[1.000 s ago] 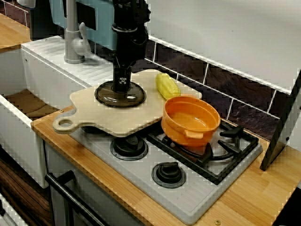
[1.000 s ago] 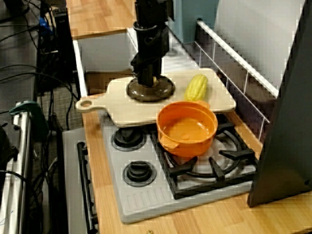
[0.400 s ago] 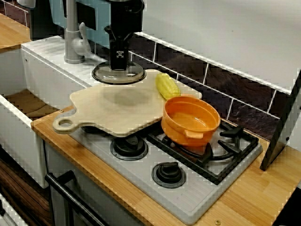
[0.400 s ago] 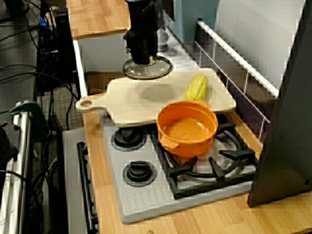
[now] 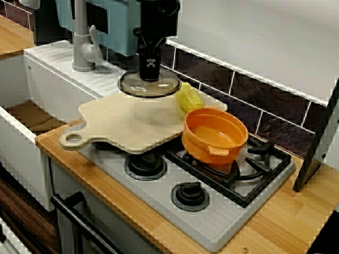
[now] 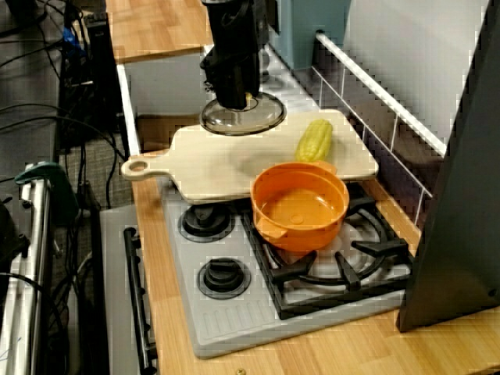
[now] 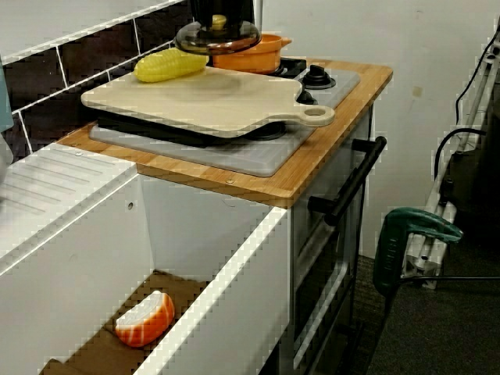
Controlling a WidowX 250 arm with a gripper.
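In the view from the front, my black gripper point(image 5: 150, 64) is shut on the knob of a smoky glass lid point(image 5: 150, 85). The lid hangs level a little above the back of a pale wooden cutting board point(image 5: 124, 124). A yellow corn cob point(image 5: 189, 98) lies just right of the lid, and an open orange pot point(image 5: 214, 135) sits on the stove grate beside the board. The view from the stove end shows the gripper point(image 6: 238, 98), lid point(image 6: 243, 116), corn point(image 6: 314, 141) and pot point(image 6: 299, 205). From the sink end, the lid point(image 7: 217, 36) partly hides the pot point(image 7: 254, 56).
The board rests across the grey stove top point(image 5: 212, 225), above two black knobs point(image 5: 145, 165). A grey tap point(image 5: 82, 45) and ribbed drainer stand behind on the left. An orange-and-white piece point(image 7: 144, 319) lies in the sink. A dark panel point(image 5: 318, 143) leans at the right.
The lid, resting on the board a second ago, has been lifted off it by the knob. It rose toward the back and has now shifted right, nearer the corn.
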